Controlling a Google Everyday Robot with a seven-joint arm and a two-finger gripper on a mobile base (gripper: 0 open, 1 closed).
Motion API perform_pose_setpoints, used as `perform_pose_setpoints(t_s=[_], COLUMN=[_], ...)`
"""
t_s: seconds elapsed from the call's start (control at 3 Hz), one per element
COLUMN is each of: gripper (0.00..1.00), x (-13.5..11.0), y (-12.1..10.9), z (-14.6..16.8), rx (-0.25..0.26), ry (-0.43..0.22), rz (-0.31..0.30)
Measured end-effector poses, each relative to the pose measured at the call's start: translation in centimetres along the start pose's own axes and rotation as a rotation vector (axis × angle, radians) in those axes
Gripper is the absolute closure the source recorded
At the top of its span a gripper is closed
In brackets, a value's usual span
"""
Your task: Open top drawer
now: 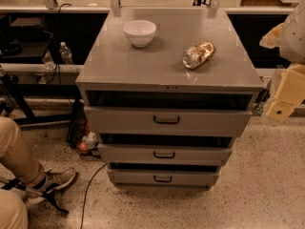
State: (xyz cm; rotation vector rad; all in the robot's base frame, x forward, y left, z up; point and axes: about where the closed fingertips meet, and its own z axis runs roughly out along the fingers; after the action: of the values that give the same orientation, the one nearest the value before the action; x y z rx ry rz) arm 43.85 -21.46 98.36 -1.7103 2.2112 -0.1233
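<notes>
Top drawer (119,120) faces camera, long axis left-right, grey, black handle (166,120); my gripper (281,109) far right, grip can't tell.

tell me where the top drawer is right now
In the camera view the top drawer sits mid-frame, directly under the cabinet top and above two narrower drawers. The gripper is at the right edge, beside the drawer's right end.
</notes>
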Motion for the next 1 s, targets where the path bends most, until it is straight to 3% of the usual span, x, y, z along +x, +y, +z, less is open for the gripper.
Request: perform_pose_setpoints(t_s=[0.33,0.67,1.0], gripper=[0.0,0.0,0.0], x=[0.0,0.3,0.9], y=[0.2,1.1,2.9], z=[0.2,2.3,7.6], rx=[0.004,0.0,-0.032], ry=[-0.008,-0.013,-0.037], rz=[-0.006,-0.023,-0.05])
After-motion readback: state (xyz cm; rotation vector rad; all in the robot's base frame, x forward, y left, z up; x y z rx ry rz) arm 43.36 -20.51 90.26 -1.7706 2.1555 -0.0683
